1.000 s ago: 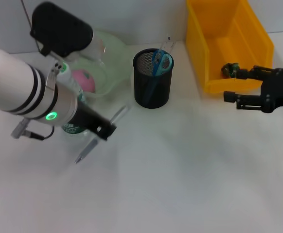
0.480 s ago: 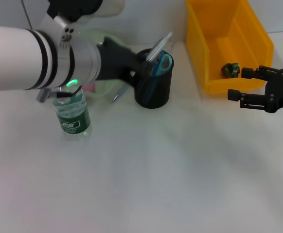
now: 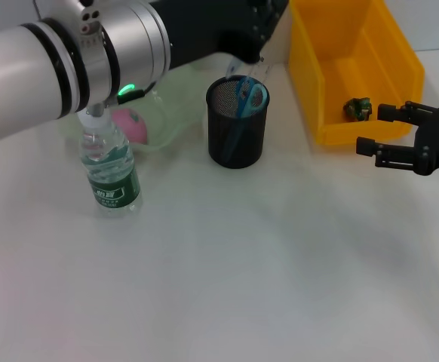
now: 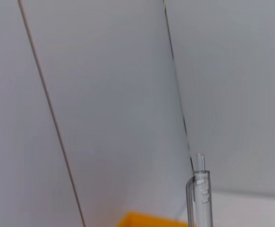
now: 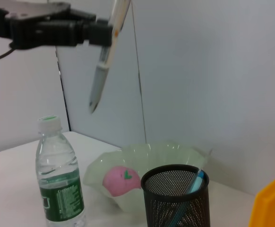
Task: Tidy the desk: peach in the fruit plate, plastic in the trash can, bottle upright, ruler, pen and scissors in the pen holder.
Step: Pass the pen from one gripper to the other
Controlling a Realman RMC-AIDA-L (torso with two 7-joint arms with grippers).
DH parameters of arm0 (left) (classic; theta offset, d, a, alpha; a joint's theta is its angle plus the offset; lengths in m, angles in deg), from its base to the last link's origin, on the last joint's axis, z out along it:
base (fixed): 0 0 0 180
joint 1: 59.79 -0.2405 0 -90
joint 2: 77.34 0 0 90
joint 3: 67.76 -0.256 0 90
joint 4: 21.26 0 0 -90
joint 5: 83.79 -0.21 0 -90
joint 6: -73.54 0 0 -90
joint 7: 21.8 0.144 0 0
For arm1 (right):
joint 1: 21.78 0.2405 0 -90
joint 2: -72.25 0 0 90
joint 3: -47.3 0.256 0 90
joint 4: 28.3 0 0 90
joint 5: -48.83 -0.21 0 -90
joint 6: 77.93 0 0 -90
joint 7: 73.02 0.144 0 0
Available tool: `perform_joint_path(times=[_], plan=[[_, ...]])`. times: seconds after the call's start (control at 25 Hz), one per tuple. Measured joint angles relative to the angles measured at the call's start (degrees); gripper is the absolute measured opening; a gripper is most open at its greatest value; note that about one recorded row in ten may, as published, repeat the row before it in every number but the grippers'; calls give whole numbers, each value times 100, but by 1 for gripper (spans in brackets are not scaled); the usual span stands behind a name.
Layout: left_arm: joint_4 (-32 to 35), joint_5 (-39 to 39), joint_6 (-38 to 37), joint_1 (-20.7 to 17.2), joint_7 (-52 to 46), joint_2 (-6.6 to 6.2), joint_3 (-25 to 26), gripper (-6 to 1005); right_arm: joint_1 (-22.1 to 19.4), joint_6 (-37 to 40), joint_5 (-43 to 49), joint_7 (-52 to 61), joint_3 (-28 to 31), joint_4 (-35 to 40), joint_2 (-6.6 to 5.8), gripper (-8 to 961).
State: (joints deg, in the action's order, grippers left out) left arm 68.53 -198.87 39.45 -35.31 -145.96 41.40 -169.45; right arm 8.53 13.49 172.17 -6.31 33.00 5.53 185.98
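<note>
The left gripper (image 5: 110, 29) is carrying the pen (image 5: 105, 59), jaws clamped on it, at upper left above the pen holder (image 3: 236, 122). Next it needs lowering tip-first into the holder. The right gripper (image 3: 391, 130) is idling at right, jaws spread.

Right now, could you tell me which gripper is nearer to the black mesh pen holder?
The left. The left gripper holds the pen in the air above the pen holder, while the right gripper waits open off to its right, beside the yellow bin.

A clear pen (image 5: 103, 61) hangs tip-down, tilted, above the black mesh holder (image 3: 236, 124), which holds blue scissors (image 3: 248, 99). The pink peach (image 3: 131, 124) lies in the plate (image 3: 170, 105). The bottle (image 3: 109, 171) stands upright.
</note>
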Motion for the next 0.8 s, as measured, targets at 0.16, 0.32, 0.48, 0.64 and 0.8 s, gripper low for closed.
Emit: perform_joint_path(times=[0.16,0.32,0.48,0.64,0.8], plan=[[-510,1616,418,-20,1602,8,-38,154,-2,1,-37,0,-32,0,5,817],[-1166,3606,439,34,3651,16,-13,155,2,2,-39,5,-33,0,8,817],[-1848,5215,298,195,5499,32,-52,156,23,-6,-39,26,-41,-3,9,817],[-2589,6683,-187,394,6815,36,-55,157,32,-4,-39,42,-45,-12,9,816],[-3878,8603,-1389,677,8504,35,-102,158,47,-13,-39,45,-46,-30,10,816]])
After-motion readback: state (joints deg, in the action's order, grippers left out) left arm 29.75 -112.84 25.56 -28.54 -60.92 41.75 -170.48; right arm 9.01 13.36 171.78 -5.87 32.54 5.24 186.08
